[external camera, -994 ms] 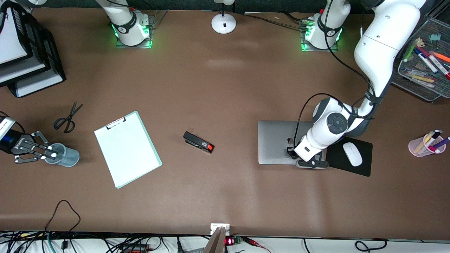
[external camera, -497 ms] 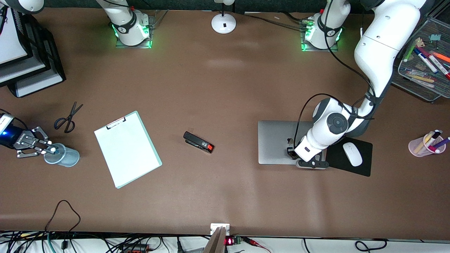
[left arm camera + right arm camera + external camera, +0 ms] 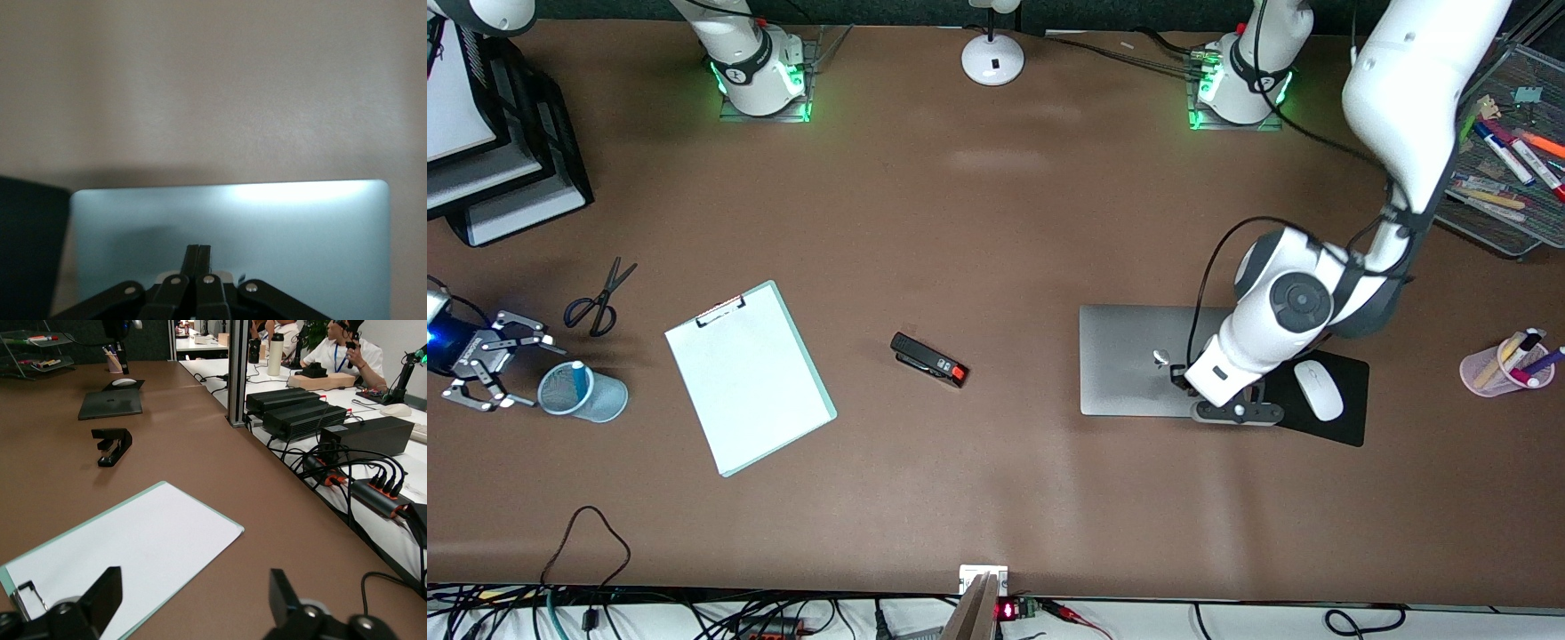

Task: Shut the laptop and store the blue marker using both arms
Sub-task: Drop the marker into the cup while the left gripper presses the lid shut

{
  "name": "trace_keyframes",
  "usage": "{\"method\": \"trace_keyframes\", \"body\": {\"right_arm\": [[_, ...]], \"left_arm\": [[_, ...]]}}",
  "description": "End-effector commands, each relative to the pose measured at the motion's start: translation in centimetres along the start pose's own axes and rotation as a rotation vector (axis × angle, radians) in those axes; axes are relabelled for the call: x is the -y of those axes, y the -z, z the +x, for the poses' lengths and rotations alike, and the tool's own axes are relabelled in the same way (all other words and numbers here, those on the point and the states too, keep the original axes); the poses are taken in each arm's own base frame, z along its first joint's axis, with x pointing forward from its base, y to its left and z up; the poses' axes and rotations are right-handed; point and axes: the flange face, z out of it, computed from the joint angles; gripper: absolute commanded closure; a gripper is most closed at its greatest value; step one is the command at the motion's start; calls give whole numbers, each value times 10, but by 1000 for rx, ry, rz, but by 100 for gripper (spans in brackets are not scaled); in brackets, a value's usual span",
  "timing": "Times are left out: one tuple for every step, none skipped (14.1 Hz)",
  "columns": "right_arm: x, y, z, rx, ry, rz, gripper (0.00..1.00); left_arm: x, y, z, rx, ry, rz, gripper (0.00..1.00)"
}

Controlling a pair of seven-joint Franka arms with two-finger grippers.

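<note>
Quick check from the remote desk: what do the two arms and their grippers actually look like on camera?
Both arms are glossy white with dark grey round joints. The left arm carries a black cable looping along it. Its base and the right arm's base glow green. The left gripper is black; the right gripper is a black and silver linkage lit blue at the wrist.

A brown tabletop [image 3: 978, 231] is seen. The closed laptop [image 3: 1129, 360] lies flat on it toward the left arm's end, with a black mouse pad [image 3: 1316, 413] just beside it. A pink cup [image 3: 1489, 373] stands near that end. A black stapler [image 3: 929, 358] lies near the middle. A clipboard [image 3: 749, 376], scissors [image 3: 599, 298] and a grey-blue cup [image 3: 585, 393] are placed toward the right arm's end. A white lamp base [image 3: 992, 59] stands between the arm bases.
</note>
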Motion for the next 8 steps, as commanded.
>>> {"method": "trace_keyframes", "body": {"right_arm": [[-7, -8, 59, 108, -96, 32, 0], [-9, -13, 81, 161, -138, 20, 0], [-9, -20, 102, 215, -208, 14, 0], [-7, -29, 115, 259, -332, 16, 0], [-5, -38, 123, 308, -474, 11, 0], [-3, -47, 138, 361, -548, 3, 0], [0, -57, 156, 408, -581, -5, 0], [4, -66, 179, 459, -594, -23, 0]], "left_arm": [[-8, 63, -11, 21, -37, 75, 100], [-12, 77, -14, 59, -57, 94, 100], [-19, 100, -11, 80, -74, 100, 100], [-20, 116, -9, 111, -73, 117, 100], [-16, 133, -7, 145, -63, 132, 100], [-17, 148, -7, 161, -68, 142, 100], [-21, 159, -8, 175, -97, 141, 100], [-26, 172, -9, 179, -122, 137, 100]]}}
